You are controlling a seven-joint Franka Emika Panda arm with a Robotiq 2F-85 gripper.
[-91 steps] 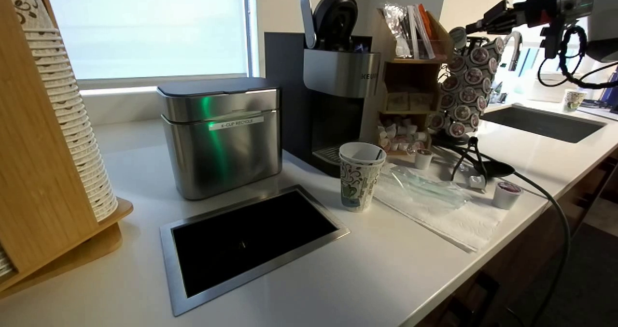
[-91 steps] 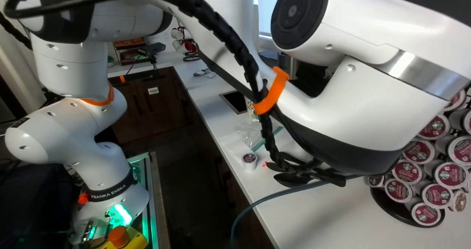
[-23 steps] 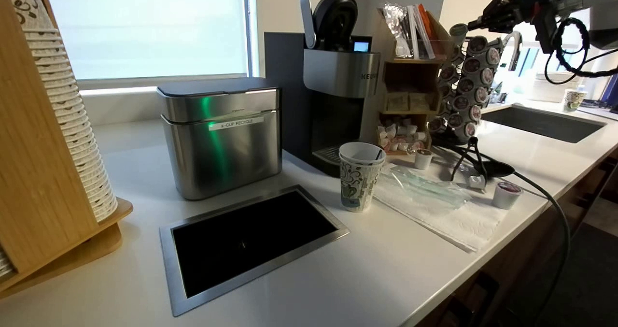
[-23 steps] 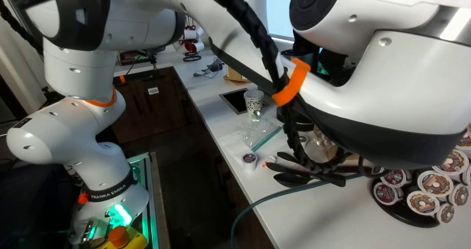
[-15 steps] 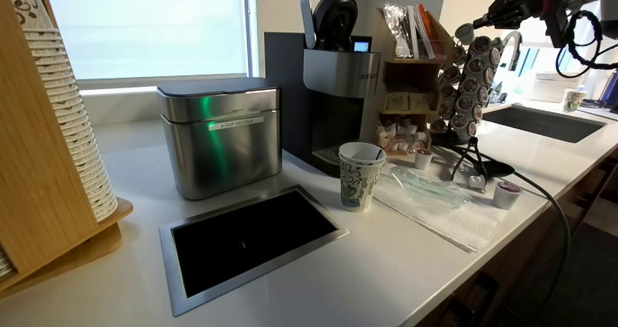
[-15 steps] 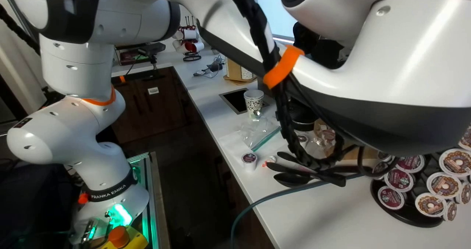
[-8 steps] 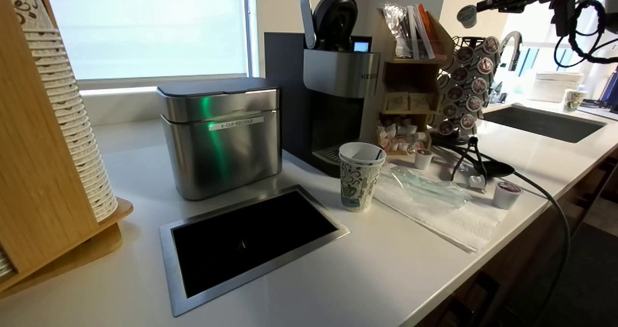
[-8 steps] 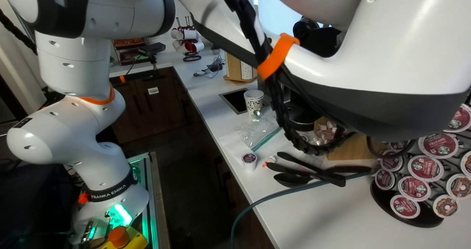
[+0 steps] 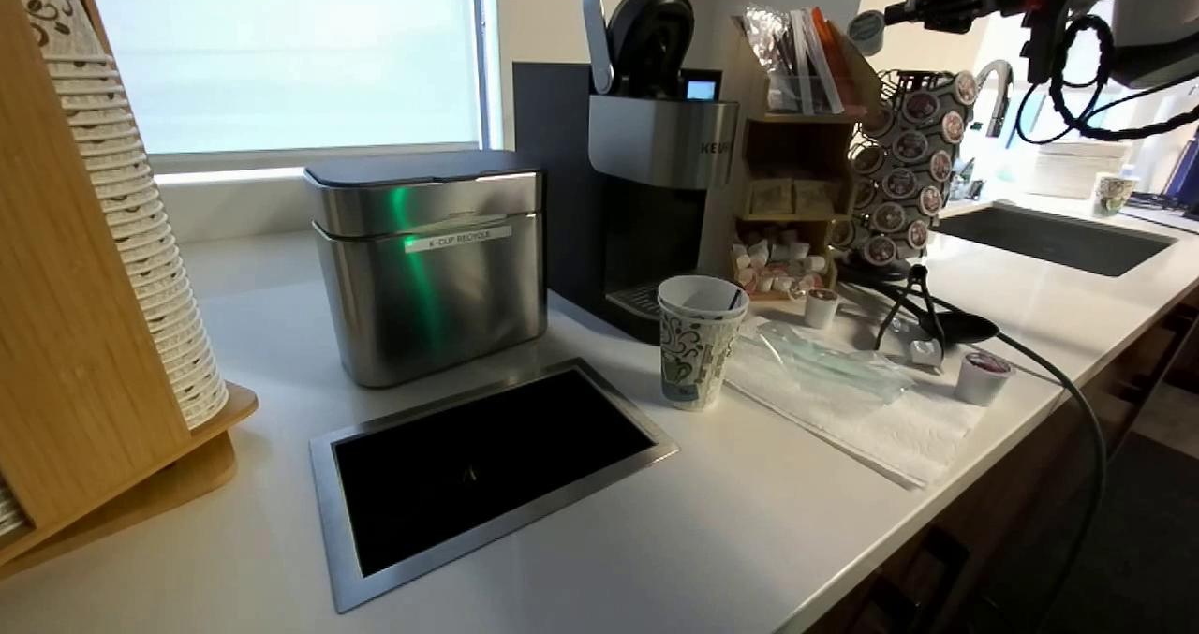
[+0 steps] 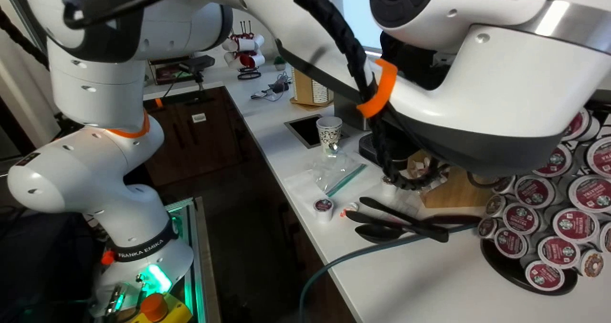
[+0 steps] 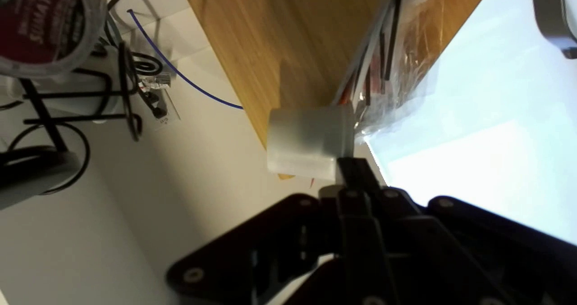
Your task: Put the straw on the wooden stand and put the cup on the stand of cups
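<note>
Black hand [image 11: 356, 167] pinches small pale plastic coffee pod [image 11: 304, 140] near its rim; move slow, clear of tan wooden stand [image 11: 257, 39], probably park pod before touching white paper cup with dark swirl print [image 9: 695, 362], upright on white bench [image 9: 646, 522].

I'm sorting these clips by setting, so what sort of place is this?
Most likely an office break room or shared kitchen, going by the coffee machine, the steel bin labelled K-CUP RECYCLE and the pod rack.
</note>
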